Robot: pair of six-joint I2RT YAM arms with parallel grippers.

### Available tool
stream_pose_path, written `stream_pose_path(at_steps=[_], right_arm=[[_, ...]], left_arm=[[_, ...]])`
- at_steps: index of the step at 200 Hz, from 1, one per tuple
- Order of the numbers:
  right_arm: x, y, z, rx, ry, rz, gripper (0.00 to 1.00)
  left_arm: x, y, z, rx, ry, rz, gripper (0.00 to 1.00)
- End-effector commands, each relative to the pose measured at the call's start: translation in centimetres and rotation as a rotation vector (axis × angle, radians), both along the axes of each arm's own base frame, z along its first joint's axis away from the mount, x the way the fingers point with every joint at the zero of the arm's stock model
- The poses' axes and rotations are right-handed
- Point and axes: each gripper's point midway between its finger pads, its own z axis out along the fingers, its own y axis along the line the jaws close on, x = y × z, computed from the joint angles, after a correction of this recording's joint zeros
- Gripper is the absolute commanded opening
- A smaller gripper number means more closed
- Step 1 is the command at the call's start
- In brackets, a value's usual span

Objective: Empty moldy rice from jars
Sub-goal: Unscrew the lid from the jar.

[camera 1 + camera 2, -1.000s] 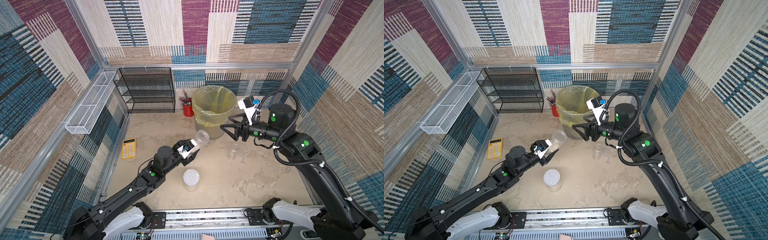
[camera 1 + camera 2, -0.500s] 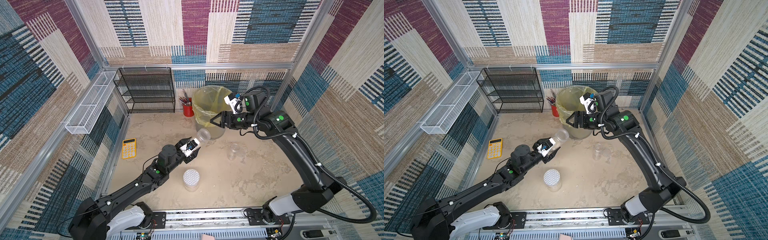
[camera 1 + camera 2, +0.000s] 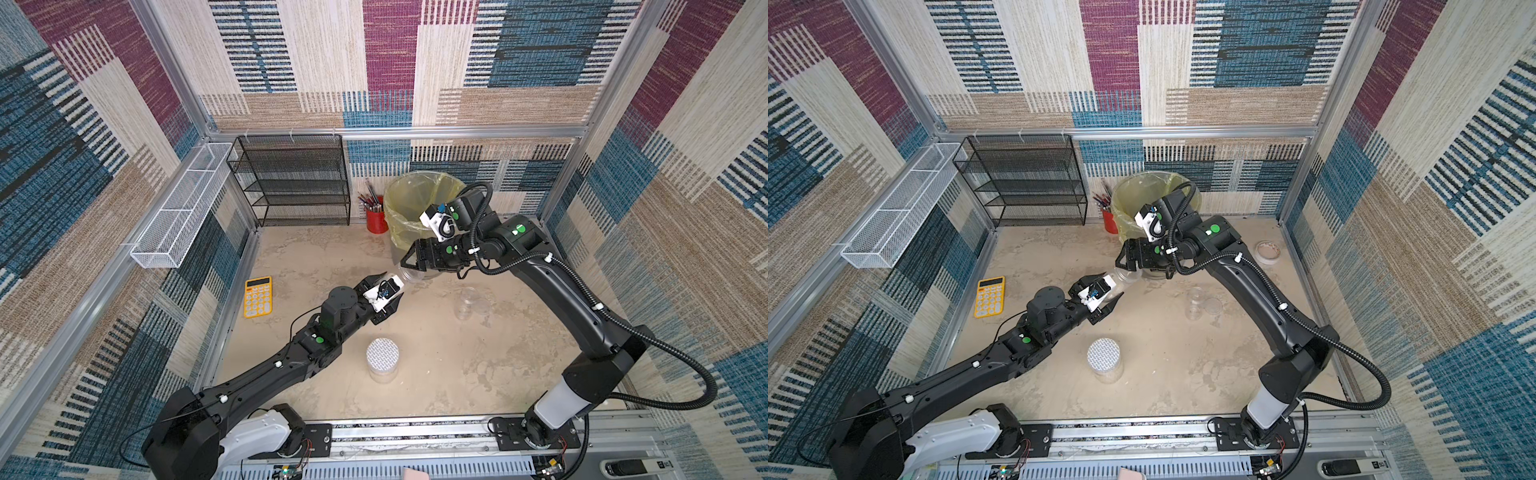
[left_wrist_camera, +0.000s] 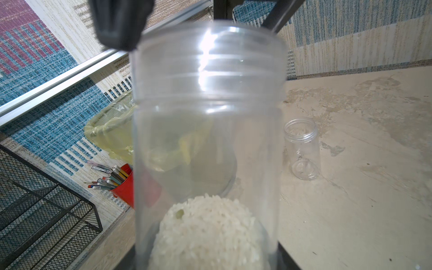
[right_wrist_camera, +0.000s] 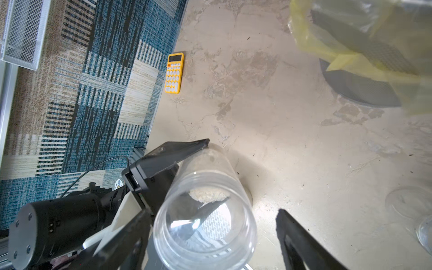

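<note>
- Table (image 3: 457,365): beige, mottled surface; both arms are reached out over it.
- Black wire shelf (image 3: 291,183): stood at the back wall, well beyond the left gripper.
- Waste bin (image 3: 399,216): lined with a yellow bag, just behind the right gripper; in both top views the right wrist is seen in front of its rim.
- Left gripper (image 3: 390,291): clamped on the base end of a clear jar, one finger on each side of the wall.
- Right gripper (image 3: 411,266): jaws spread wide and set astride the jar's mouth. In the right wrist view one finger (image 5: 294,236) is seen clear of the jar. Contact by the other cannot be told.
- Clear jar (image 5: 205,222): held tilted between the two grippers, threaded mouth uncapped and turned toward the right gripper.
- Lidded jar (image 3: 382,353): upright, capped by a white grid-patterned lid, on the table near the left gripper, on its base-ward side.
- Small jar (image 4: 302,149): upright, open-mouthed, below the right forearm, with a clear lid (image 3: 1212,305) lying just beside it.
- Yellow calculator (image 3: 258,297): flat on the table, outboard of the left gripper, near the side wall.
- Red pencil cup (image 3: 375,220): just beside the bin, beyond both grippers.
- Moldy rice (image 4: 205,233): a white clump lodged at the base end of the clear jar, between the left fingers; a greenish speck is noted on it.
</note>
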Motion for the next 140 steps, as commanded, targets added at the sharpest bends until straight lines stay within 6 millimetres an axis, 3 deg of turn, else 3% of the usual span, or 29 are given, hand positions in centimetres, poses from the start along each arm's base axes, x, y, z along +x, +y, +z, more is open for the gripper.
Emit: stream_pose_path(at_steps=[1,140], right_arm=[[0.30,-0.17,-0.28,-0.024,-0.012,-0.008,0.86],[-0.27,0.49,-1.07,-0.045,0.013,0.046,0.79]], left_arm=[[0.42,-0.03,1.64,-0.021,-0.057,0.010,0.00],[0.54,-0.13,1.01,-0.005,-0.046,0.011,0.00]])
